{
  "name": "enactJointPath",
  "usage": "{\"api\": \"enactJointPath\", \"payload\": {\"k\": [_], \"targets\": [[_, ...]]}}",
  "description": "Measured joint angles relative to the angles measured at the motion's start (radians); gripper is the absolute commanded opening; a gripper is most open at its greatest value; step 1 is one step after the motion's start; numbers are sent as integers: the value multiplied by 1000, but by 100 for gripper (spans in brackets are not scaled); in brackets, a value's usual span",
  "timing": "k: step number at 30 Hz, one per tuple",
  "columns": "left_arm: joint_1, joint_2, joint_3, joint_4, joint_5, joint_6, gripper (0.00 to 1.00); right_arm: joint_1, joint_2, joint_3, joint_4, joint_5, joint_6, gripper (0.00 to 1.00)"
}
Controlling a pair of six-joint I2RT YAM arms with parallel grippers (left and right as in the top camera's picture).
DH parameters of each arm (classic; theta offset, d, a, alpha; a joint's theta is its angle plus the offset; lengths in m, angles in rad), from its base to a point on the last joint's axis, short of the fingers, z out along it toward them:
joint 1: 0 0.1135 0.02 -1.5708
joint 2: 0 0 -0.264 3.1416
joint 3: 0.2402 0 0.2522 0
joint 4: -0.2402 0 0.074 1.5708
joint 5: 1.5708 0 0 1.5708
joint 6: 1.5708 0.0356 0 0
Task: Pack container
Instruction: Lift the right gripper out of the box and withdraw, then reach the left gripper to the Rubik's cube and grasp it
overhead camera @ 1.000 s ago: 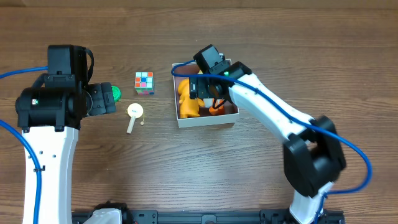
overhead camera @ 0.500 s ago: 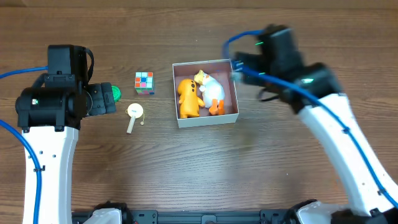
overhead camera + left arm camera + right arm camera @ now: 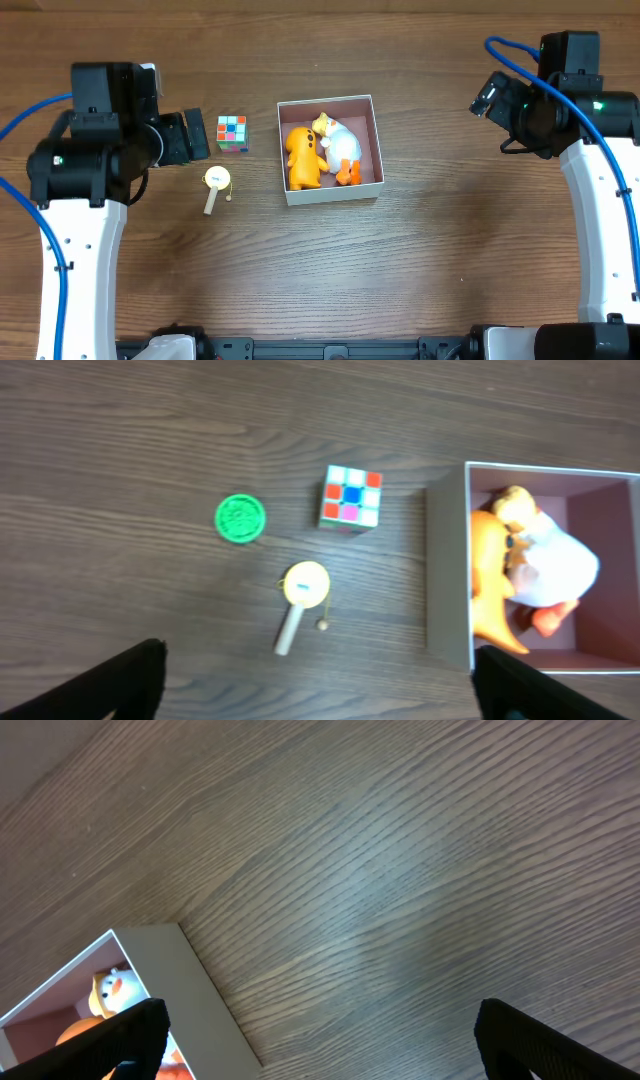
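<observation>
The container (image 3: 332, 193) holds an orange toy (image 3: 302, 160) (white toy (image 3: 343, 146) alongside).

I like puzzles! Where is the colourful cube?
In the overhead view, the cube sits left of the container, apart from it, just above the small yellow rattle.

Seemingly a robotics lab; wood-grain table (image 3: 400, 280) flanked by two cabled white arms (image 3: 75, 240).

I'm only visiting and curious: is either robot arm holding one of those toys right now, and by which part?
Nothing is held. The left tool and the right tool are both open, with nothing gripped in either gap.
</observation>
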State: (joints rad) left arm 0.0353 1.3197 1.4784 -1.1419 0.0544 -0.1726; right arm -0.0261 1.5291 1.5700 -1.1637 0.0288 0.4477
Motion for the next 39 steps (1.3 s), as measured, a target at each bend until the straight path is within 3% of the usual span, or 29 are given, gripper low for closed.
{"api": "enactJointPath", "payload": {"k": [4, 7, 9, 12, 15, 26, 32, 39], "targets": [[-2, 110, 32, -6, 37, -3, 83, 0, 0, 0, 0, -1, 0, 100], [-26, 278, 127, -37, 58, 18, 85, 0, 0, 0, -1, -3, 0, 100], [-67, 398, 211, -39, 68, 47, 96, 0, 0, 0, 0, -3, 0, 100], [-127, 505, 248, -16, 68, 79, 92, 0, 0, 0, -1, -3, 0, 100], [-166, 586, 251, -1, 33, 68, 87, 0, 0, 0, -1, -3, 0, 100], [-169, 761, 251, 63, -114, 50, 92, 0, 0, 0, 0, -3, 0, 100], [-169, 857, 253, 74, -130, 45, 81, 0, 0, 0, 0, -3, 0, 100], [-169, 903, 254, 95, -134, 43, 44, 0, 0, 0, -1, -3, 0, 100]]}}
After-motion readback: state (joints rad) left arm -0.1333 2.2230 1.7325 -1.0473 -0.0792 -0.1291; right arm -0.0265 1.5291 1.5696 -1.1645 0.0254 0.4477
